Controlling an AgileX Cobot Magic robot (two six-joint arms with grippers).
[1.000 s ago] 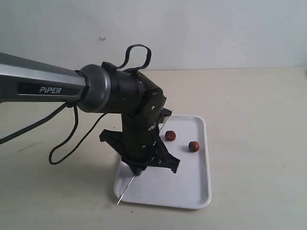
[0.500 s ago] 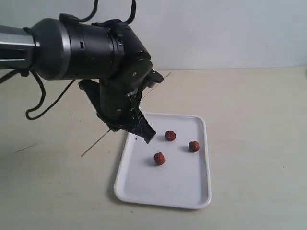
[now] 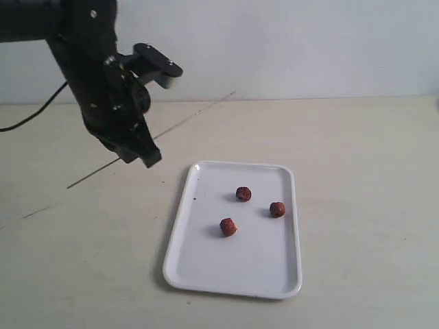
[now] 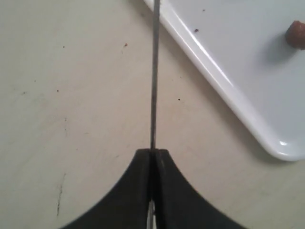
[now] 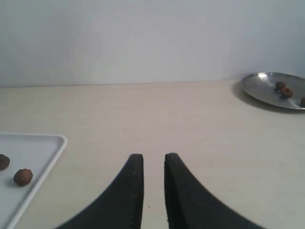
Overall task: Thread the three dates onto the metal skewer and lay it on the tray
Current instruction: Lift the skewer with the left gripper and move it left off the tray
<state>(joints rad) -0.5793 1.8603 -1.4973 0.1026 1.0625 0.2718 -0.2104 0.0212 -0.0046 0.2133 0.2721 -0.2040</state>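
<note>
Three reddish-brown dates [image 3: 243, 194] [image 3: 277, 209] [image 3: 228, 227] lie loose on the white tray [image 3: 260, 264]. My left gripper [image 3: 134, 152] hangs above the table, up and to the left of the tray, shut on the thin metal skewer [image 3: 188, 119], which slants from lower left to upper right. In the left wrist view the skewer [image 4: 154, 71] sticks straight out of the gripper [image 4: 152, 151], its far end over the tray's edge [image 4: 228, 90], with one date [image 4: 296, 34] beyond. My right gripper [image 5: 154, 157] is open and empty, high over the table beside the tray's corner [image 5: 52, 139].
A round metal plate [image 5: 267, 93] holding more dates [image 5: 283, 89] sits far off on the table in the right wrist view. Bare beige tabletop surrounds the tray. A pale wall stands behind the table.
The left arm has risen and swung left off the tray, carrying the skewer along. The date it was covering now shows on the tray.
</note>
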